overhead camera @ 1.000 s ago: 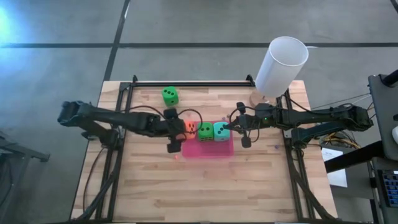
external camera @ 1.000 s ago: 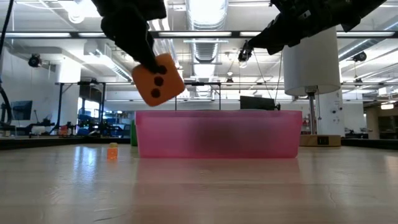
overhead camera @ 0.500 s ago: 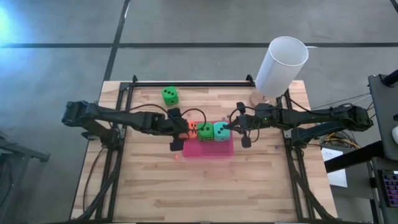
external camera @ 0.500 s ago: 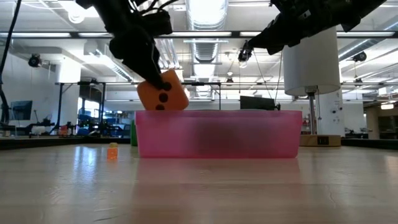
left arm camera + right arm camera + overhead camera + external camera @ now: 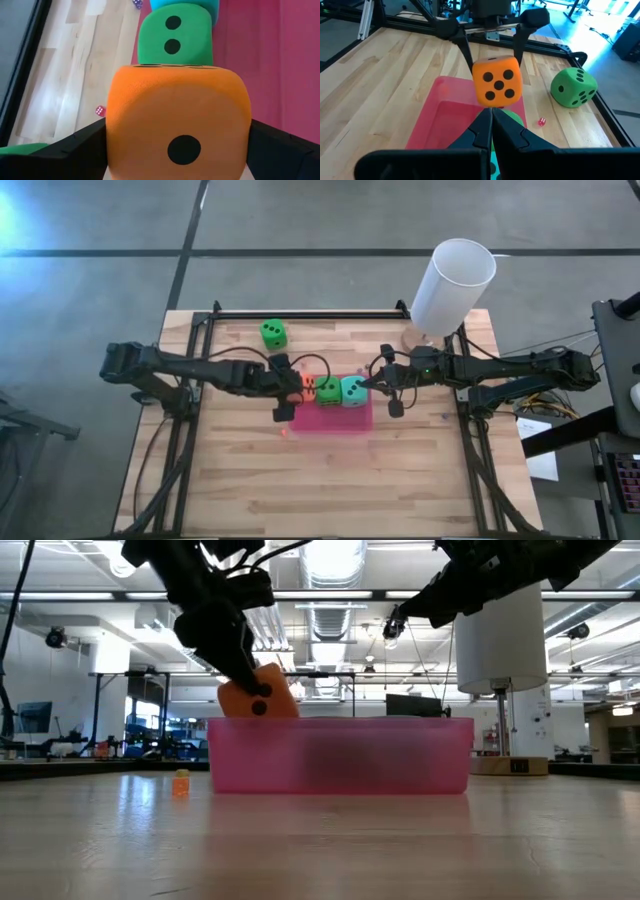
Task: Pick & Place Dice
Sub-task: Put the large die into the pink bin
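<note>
My left gripper point(image 5: 293, 391) is shut on the orange die point(image 5: 308, 387), at the left end of the pink tray point(image 5: 336, 420). In the low view the orange die point(image 5: 258, 696) has its lower part hidden behind the tray's near wall point(image 5: 340, 755). A green die point(image 5: 329, 390) and a teal die point(image 5: 353, 390) sit side by side in the tray, just right of the orange one. A second green die point(image 5: 273, 333) rests on the table at the far left. My right gripper point(image 5: 386, 387) hovers shut, right of the teal die. My left gripper pinches the orange die by two opposite side faces point(image 5: 112, 145), one finger on each side point(image 5: 462, 45). The fingers slant down from the table's left. The die is tilted, and the tray's wall hides whether its underside touches the tray floor.
A tall white cylinder point(image 5: 452, 285) stands at the far right corner. A tiny red die point(image 5: 541, 121) lies on the wood near the tray's far left corner. A black rail point(image 5: 310, 313) runs along the table's far edge. Bare wood lies toward the near edge.
My left gripper has come down and a little toward the table's right with the orange die, whose lower part now sits below the tray's rim. The pink tray, with the green and teal dice in it, has slid slightly toward the table's left.
</note>
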You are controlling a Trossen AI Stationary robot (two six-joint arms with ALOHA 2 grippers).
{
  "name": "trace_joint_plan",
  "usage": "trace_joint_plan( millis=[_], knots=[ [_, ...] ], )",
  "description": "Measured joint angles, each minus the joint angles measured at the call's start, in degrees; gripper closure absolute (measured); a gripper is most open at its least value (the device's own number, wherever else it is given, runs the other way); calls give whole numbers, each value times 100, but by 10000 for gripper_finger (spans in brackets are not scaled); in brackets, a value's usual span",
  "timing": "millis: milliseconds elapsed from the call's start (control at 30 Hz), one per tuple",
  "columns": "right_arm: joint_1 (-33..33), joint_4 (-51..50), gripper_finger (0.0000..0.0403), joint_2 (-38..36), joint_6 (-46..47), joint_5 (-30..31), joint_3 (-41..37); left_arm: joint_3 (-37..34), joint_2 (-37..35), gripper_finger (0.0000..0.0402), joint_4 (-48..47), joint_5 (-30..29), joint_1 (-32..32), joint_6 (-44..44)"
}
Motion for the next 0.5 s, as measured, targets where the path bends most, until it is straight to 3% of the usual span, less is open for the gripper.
trace_joint_plan(
  millis=[500],
  knots=[
    [0,0,394,0,8,2,0,-97,0,4,55,97,4,-132]
  ],
)
